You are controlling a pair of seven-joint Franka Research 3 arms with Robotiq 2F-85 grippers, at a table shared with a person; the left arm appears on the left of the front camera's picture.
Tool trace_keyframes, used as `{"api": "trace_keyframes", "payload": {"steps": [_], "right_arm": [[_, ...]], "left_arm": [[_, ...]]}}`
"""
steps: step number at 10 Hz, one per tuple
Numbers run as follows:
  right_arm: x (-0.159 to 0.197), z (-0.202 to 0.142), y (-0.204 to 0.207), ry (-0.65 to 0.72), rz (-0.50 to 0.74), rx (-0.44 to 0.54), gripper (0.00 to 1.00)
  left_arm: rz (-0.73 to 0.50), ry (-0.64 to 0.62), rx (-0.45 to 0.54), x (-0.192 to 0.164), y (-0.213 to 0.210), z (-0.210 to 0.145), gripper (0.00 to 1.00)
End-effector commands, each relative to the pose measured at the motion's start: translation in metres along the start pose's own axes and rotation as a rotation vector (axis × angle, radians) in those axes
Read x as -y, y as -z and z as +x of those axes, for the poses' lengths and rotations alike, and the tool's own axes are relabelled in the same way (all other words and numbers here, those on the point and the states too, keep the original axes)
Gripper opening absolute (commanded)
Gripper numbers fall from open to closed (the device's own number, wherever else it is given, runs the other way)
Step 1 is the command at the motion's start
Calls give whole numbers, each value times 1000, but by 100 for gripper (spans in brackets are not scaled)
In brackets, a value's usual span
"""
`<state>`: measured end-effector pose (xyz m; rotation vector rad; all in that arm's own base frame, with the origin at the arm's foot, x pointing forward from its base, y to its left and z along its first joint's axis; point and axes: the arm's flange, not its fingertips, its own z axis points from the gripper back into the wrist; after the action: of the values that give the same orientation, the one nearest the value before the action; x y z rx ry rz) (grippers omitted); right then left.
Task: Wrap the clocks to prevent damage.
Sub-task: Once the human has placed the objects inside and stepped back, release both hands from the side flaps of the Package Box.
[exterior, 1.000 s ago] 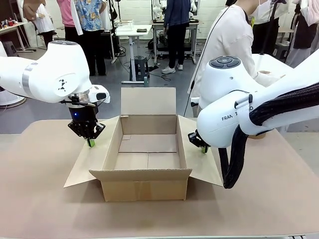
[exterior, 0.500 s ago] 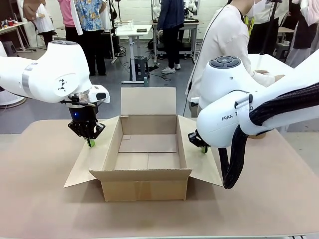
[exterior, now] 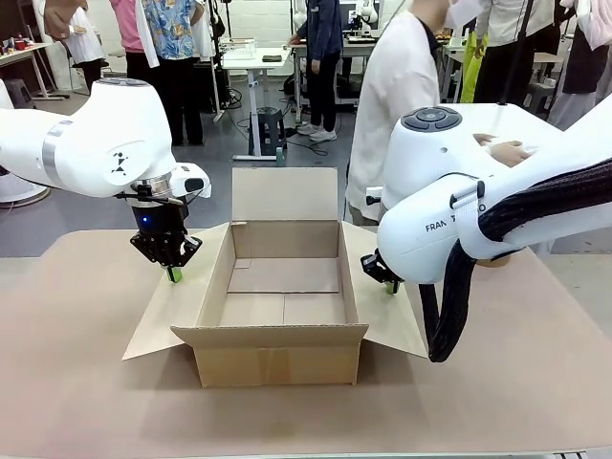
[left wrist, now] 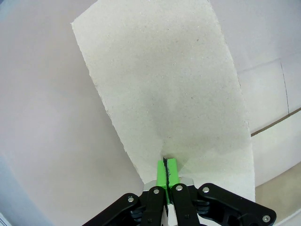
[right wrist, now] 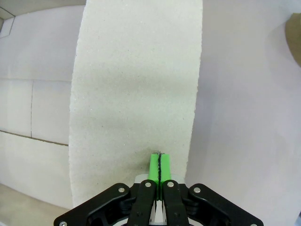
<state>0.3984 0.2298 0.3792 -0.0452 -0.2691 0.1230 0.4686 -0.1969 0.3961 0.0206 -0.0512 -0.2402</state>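
Tan tabletop [exterior: 76, 382] is seen in the foreground of a busy workshop, and an open cardboard box [exterior: 277, 359] is set at its middle. The box's long side flaps are spread outward and down, and its far flap is stood upright. Nothing but bare cardboard is seen on the box floor.

The left gripper [exterior: 174, 274] is pointed down at the left flap [exterior: 182, 306]. In the left wrist view its green pads [left wrist: 162, 170] are pressed flat against each other, with nothing between them, and their tip appears to touch the flap's pale surface. The right gripper [exterior: 394, 286] is likewise lowered onto the right flap [exterior: 378, 306]. In the right wrist view its pads [right wrist: 154, 165] are fully closed on nothing, and their tip is met by its own shadow on the cardboard.

A person [exterior: 392, 96] in a white coat is stood at the far side, turned away from the box. One hand [exterior: 509, 151] is laid on a whitish surface [exterior: 521, 124] behind the right arm. Whether the wrapped clocks lie there cannot be told.
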Motion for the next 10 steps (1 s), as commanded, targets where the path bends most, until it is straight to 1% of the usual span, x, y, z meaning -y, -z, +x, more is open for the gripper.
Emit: {"api": "trace_keyframes", "payload": {"steps": [1, 10], "right_arm": [[0, -2, 3, 0, -1, -6, 1], [0, -2, 3, 0, -1, -6, 1]], "left_arm": [[2, 3, 1, 1, 1, 0, 0], [2, 3, 1, 1, 1, 0, 0]]}}
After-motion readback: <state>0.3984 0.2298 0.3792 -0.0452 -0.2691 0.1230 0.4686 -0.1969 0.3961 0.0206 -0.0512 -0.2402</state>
